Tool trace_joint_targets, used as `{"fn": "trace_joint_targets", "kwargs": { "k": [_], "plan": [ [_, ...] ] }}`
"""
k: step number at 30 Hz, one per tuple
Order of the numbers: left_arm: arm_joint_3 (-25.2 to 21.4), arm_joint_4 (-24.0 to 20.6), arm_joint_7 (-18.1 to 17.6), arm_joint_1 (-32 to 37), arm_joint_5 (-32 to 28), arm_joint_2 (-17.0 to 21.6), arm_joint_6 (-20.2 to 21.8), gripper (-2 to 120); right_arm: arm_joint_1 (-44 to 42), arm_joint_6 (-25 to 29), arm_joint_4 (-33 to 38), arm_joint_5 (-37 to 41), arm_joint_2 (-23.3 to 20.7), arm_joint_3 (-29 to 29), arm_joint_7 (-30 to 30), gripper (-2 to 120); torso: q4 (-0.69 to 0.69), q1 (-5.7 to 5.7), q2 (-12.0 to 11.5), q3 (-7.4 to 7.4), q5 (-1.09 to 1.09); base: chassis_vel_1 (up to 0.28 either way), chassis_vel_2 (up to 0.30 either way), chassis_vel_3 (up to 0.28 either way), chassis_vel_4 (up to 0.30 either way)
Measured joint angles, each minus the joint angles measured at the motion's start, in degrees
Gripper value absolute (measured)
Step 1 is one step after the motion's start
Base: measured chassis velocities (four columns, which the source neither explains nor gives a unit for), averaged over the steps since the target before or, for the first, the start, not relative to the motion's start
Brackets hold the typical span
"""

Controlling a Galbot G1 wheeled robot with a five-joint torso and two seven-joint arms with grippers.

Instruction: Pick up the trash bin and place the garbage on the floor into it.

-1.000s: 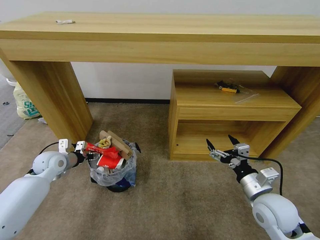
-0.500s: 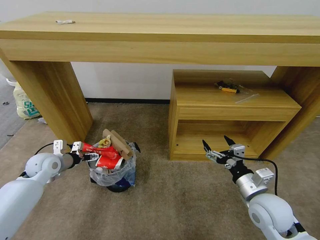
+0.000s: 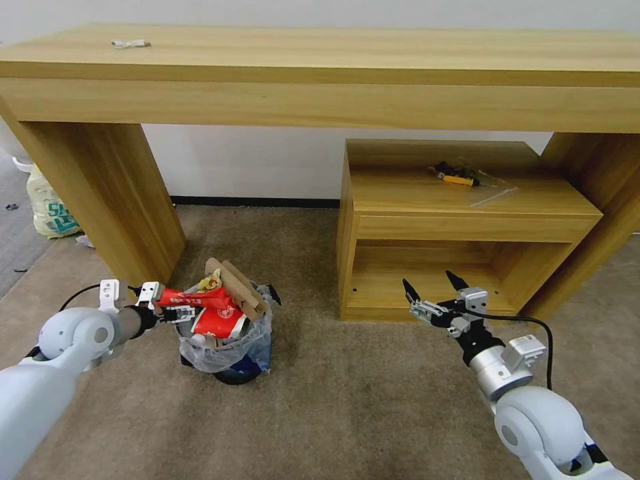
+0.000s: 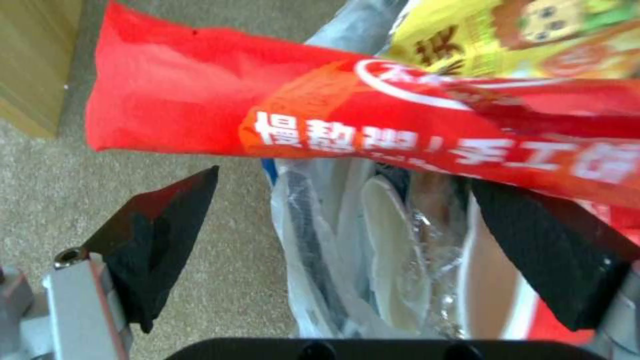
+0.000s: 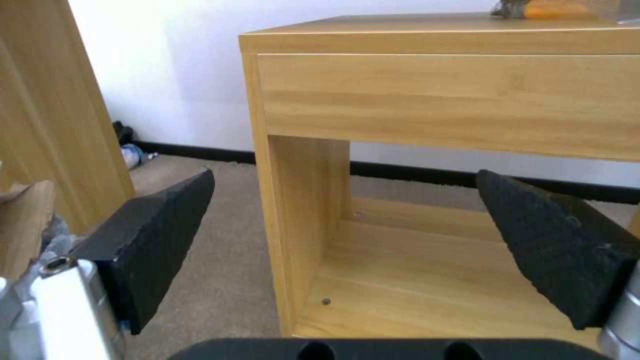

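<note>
The trash bin (image 3: 230, 363), black with a crinkly whitish bag, stands on the beige floor (image 3: 360, 407) in front of the desk leg. Garbage is heaped in it: a red wrapper (image 3: 193, 298), a red-white bowl (image 3: 220, 324) and cardboard (image 3: 237, 285). My left gripper (image 3: 179, 311) is open at the bin's left rim. In the left wrist view its fingers (image 4: 160, 240) straddle the bag's edge (image 4: 313, 260), one over carpet and one over the bin, under the red wrapper (image 4: 373, 125). My right gripper (image 3: 428, 280) hangs open and holds nothing before the low cabinet's open shelf (image 5: 413, 270).
A long wooden desk (image 3: 320, 60) spans the back, its left leg (image 3: 113, 193) close behind the bin. The low wooden cabinet (image 3: 460, 220) carries an orange-handled tool (image 3: 457, 179). A yellowish shopping bag (image 3: 50, 213) sits far left. Open carpet lies between the arms.
My left arm has drawn back slightly to the left while the bin stayed put. The right gripper has shifted a little left and nearer, still open.
</note>
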Motion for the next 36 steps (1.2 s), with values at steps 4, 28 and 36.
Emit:
{"fn": "trace_joint_targets", "kwargs": {
  "k": [4, 28, 36],
  "plan": [
    [-2.27, -2.19, -0.05, 1.97, -0.61, 0.32, 0.0, 100, 0.06, 0.0, 0.15, -0.02, 0.15, -0.32, 0.05, 100, -0.01, 0.0, 0.0, 0.0, 0.0, 0.0, 0.0, 0.0, 0.0],
    [-20.6, -13.33, 6.94, 19.7, 5.96, -0.7, 0.0, 100, 0.27, 0.0, 0.51, 0.02, 0.13, -0.49, 0.05, 100, 0.0, 0.0, 0.0, 0.0, 0.0, 0.0, 0.0, 0.0, 0.0],
    [-28.25, -17.24, 8.6, 23.36, 5.75, -4.07, -1.21, 100, -0.53, -0.16, 2.07, -0.28, 0.18, 0.95, 0.19, 100, 0.0, 0.0, 0.0, 0.0, -0.01, 0.0, 0.0, 0.0, 0.0]
  ]
}}
